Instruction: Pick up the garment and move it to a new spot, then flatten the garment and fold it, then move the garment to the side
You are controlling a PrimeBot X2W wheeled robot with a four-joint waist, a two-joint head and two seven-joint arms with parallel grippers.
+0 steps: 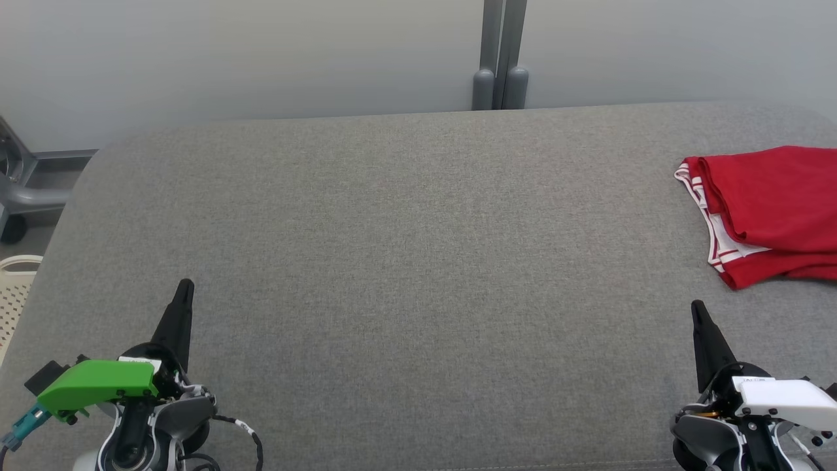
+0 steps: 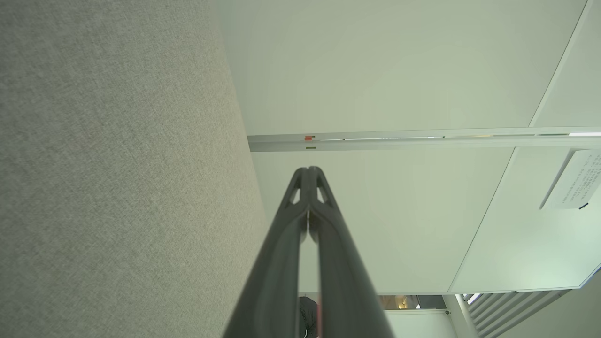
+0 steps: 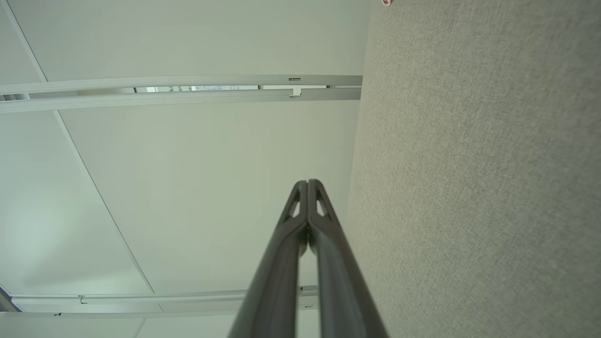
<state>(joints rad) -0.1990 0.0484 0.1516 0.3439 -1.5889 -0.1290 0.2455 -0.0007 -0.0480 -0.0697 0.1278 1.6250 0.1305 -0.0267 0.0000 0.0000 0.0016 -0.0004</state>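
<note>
Near edge: left gripper (image 1: 185, 288) at lower left over the grey fabric table (image 1: 418, 261), its dark fingers pointing away from the robot, jaws pressed together tip to tip. Green housing behind it on the wrist.
Right gripper (image 1: 698, 307) at lower right, same pose, jaws likewise closed tip to tip; white housing behind it. Both wrist views confirm the fingers meeting at their tips.
Pale perforated basket (image 1: 13, 288) off the table's left edge.
Further out, right side: red garment (image 1: 771, 209) with white striped trim lies folded on the table, running out past the right edge of the head view, apart from the right gripper and beyond its tips.
Far: grey post (image 1: 500, 65) against a pale wall behind the table
</note>
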